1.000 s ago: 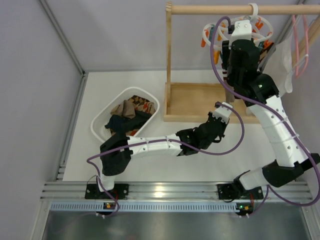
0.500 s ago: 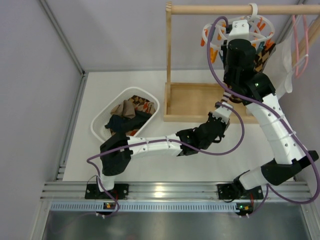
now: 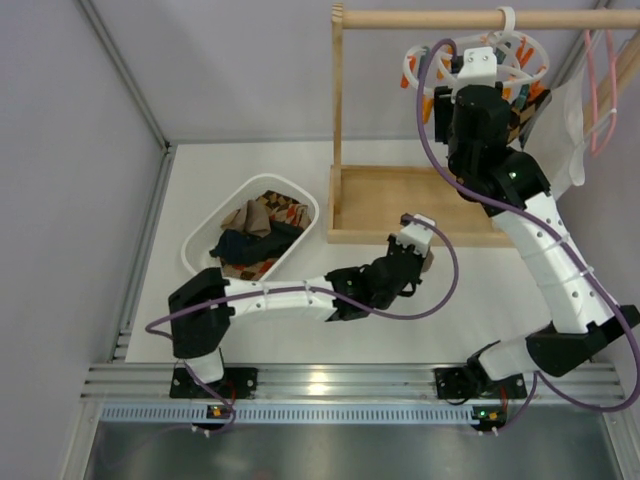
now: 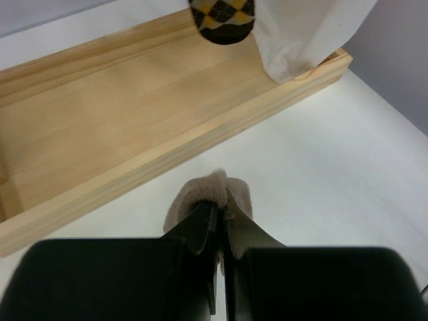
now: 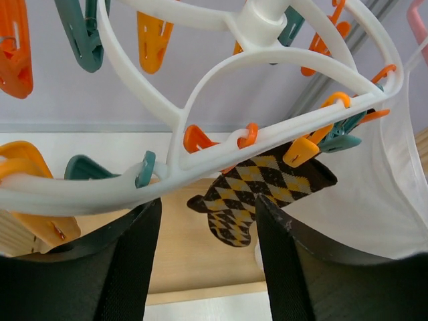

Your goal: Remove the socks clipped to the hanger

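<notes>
Firstly, left gripper (image 4: 217,212): well above the white table (image 4: 348,167), just in front of the wooden tray (image 4: 120,114). Its fingers were pinched almost together on a tan sock (image 4: 200,195), whose bunched end stuck out past the tips.

Right gripper (image 5: 208,204): raised just under the hanger (image 5: 221,63), with its fingers spread wide and gripping nothing.

Hanger: white oval ring, hooked on the wooden rail (image 3: 450,18) at the upper right of the top view, above the tray. Clothespins (image 5: 150,30) in orange, yellow-orange and teal dangled round the ring.

Argyle sock (image 5: 257,190): one, in black, brown and yellow diamonds. It was clipped at its upper edge by a pin on the far side of the ring and hung free. In the right wrist view it showed beyond the gap between the fingers. Its toe appeared above the tray in the left wrist view.

Cloth (image 5: 374,200): white, hung just beside the argyle sock. Whether the two touched could not be told.

Basket (image 3: 247,184): white, on the table left of the tray, well apart from the hanger. It held a loose heap of socks (image 3: 258,235), tan, dark and patterned.

Pink hanger (image 3: 598,80): thin, at the far right edge of the top view, near the cloth.
</notes>
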Robot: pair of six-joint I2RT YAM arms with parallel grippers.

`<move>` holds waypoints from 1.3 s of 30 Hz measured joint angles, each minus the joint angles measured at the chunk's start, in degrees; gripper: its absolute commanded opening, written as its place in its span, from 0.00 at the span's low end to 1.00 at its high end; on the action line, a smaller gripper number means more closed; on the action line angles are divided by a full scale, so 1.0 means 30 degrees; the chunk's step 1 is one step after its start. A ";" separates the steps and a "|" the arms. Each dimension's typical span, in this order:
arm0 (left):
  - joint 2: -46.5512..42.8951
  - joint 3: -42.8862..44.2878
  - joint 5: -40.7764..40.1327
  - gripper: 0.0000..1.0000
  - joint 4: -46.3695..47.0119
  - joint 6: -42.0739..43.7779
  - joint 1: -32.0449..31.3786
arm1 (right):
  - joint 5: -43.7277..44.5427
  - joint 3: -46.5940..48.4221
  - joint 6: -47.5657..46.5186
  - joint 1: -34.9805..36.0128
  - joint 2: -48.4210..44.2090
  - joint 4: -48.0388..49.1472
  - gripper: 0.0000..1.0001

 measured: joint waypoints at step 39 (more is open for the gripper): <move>-0.6805 0.0772 0.5880 0.00 -1.3260 -0.4262 1.5467 | -0.6317 -1.4477 0.5282 0.0051 -1.4447 0.0991 0.80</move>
